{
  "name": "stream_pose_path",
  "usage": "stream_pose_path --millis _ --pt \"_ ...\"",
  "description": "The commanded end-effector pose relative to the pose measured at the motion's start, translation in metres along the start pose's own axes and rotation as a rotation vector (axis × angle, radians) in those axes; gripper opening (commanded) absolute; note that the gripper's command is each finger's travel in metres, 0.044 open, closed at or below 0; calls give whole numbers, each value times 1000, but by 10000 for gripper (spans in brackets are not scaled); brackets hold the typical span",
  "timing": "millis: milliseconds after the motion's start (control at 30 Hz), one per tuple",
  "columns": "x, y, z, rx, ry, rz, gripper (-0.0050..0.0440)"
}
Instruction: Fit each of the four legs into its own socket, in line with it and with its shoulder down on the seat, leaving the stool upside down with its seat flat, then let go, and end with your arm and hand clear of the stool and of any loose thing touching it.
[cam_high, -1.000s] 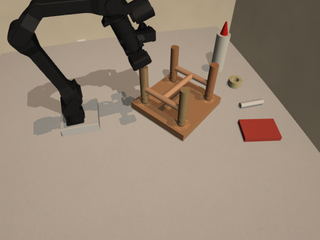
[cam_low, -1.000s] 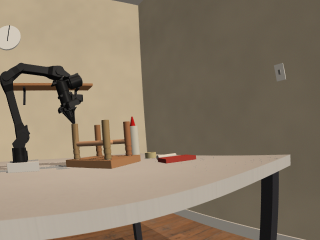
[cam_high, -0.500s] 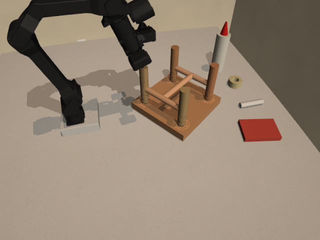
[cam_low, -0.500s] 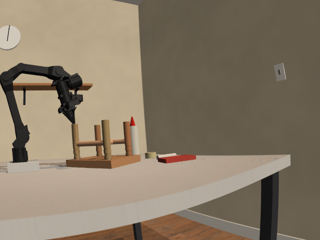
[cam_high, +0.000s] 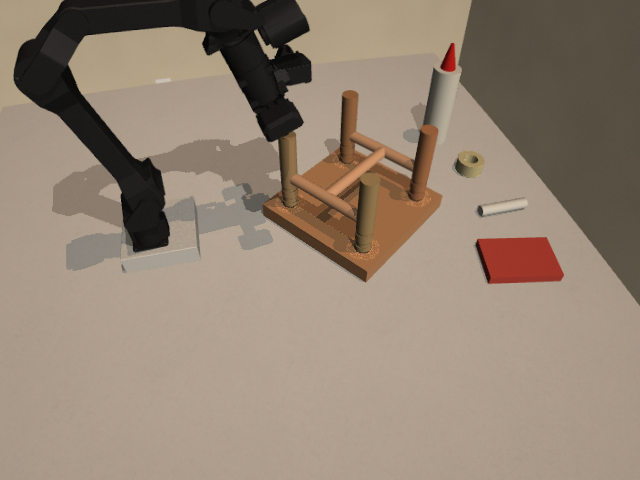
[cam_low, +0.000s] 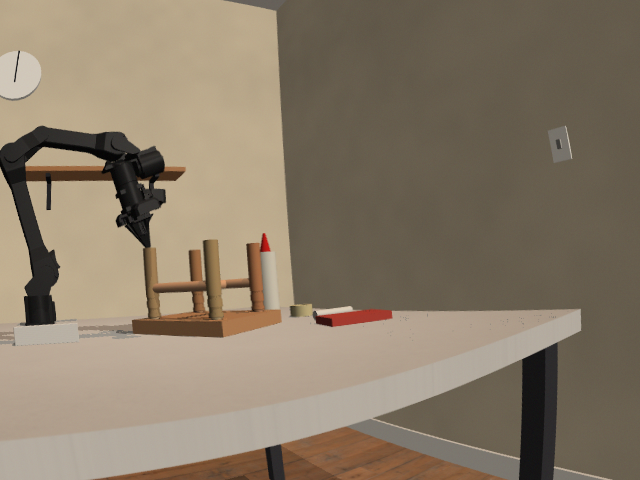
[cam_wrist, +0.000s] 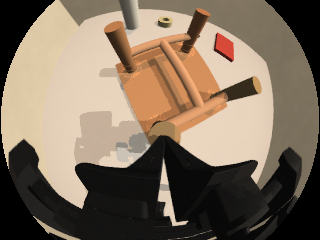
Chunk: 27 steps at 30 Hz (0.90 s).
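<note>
Beige and dark walls flank the pale table (cam_high: 320, 361) (cam_low: 310, 377) (cam_wrist: 65, 100), where the claw (cam_high: 284, 138) (cam_low: 148, 246) (cam_wrist: 163, 139), pressed together on nothing, points down at the top of the nearest olive-brown leg (cam_high: 288, 165) (cam_low: 150, 276) (cam_wrist: 167, 131); contact is hard to confirm. That leg stands upright at a corner of the orange-brown seat (cam_high: 395, 217) (cam_low: 178, 327) (cam_wrist: 145, 90), ringed at its foot.

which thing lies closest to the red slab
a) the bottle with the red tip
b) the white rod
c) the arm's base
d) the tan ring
b, the white rod lies right beside the red slab, nearer than the others.
</note>
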<state>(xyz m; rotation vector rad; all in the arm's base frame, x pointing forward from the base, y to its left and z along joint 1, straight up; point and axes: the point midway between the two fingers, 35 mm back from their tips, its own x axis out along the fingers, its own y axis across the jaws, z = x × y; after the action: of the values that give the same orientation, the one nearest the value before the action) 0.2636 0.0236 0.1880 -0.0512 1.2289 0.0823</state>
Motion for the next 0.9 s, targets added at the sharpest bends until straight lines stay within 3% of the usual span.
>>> stream_pose_path --millis 0,867 --pt "26 0 -12 -1 87 -1 0" --pt "29 0 -13 -1 87 -1 0"
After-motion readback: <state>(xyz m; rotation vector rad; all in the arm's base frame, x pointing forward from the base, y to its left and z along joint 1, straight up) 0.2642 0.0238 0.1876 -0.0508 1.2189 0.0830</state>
